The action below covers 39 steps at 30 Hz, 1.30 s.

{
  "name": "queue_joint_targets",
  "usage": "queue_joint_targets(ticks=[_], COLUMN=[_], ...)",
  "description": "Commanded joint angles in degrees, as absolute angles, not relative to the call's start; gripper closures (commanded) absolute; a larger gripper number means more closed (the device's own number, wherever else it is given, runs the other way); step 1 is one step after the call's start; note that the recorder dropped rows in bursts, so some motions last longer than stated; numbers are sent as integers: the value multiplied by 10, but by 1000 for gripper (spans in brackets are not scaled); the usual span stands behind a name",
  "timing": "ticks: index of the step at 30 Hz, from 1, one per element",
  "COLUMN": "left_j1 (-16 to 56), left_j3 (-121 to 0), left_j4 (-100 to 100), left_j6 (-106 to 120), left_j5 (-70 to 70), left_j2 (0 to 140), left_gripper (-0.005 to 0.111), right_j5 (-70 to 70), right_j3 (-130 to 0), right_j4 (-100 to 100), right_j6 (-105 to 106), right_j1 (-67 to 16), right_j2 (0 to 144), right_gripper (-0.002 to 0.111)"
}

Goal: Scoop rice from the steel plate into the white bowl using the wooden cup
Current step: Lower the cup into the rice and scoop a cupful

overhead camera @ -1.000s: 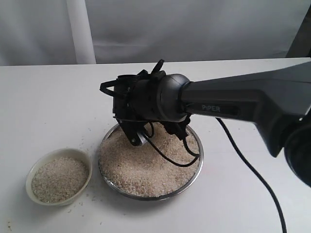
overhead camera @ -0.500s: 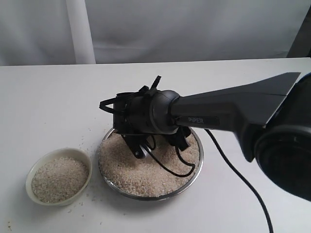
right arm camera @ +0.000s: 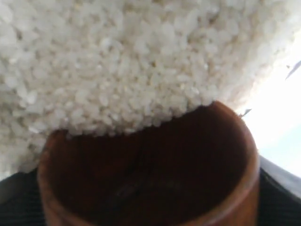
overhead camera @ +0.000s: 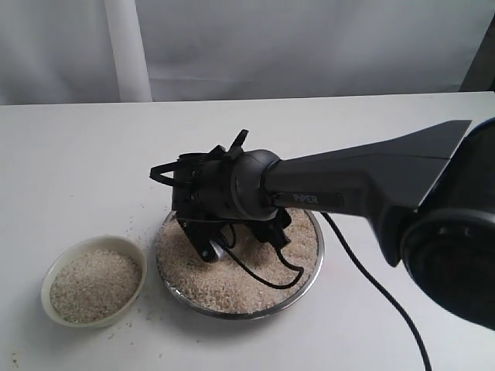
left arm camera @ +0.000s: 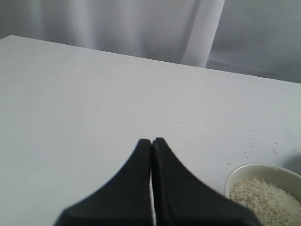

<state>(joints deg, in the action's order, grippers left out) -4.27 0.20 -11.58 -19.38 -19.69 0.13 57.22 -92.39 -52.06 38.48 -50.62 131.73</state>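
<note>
The steel plate (overhead camera: 232, 311) sits mid-table, heaped with rice (overhead camera: 205, 284). My right gripper (overhead camera: 210, 246) reaches across and down into the plate's left half, its tips at the rice surface. The right wrist view shows it shut on the wooden cup (right arm camera: 150, 183). The cup's dark mouth is tipped against the rice (right arm camera: 117, 61), and grains lie over its far rim. From outside, the cup is hidden behind the gripper. The white bowl (overhead camera: 138, 259), left of the plate, holds rice. My left gripper (left arm camera: 151, 140) is shut on nothing above bare table, with the bowl (left arm camera: 244, 168) beside it.
A black cable (overhead camera: 371, 278) trails from the right arm across the table to the front right. Another loop (overhead camera: 263, 278) of cable lies on the rice. Stray grains (overhead camera: 135, 313) dot the table near the bowl. A white post (overhead camera: 128, 50) and grey curtain stand behind.
The right gripper with the cup has dropped lower and shifted left, down to the rice in the plate. Bowl and plate have stayed put.
</note>
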Motion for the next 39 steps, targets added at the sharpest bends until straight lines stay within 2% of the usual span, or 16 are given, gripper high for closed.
queue_joint_targets(ticks=[1,27,39], left_j1=[-40,-40,-40], left_j3=[0,0,0], left_j4=[-113,-113,-113], left_j6=[-195,-195,-195], left_j5=[-193,-193,-193], left_j2=[0,0,0], left_gripper=[107,107,107], right_j5=[552,507,482], right_j3=[-924,-925,-925], right_j4=[-492,-429,-338], right_j6=[391,402,420], right_j1=[-509,-520,-520], right_j2=[1315,1300,1289], right_gripper=[108,108,108])
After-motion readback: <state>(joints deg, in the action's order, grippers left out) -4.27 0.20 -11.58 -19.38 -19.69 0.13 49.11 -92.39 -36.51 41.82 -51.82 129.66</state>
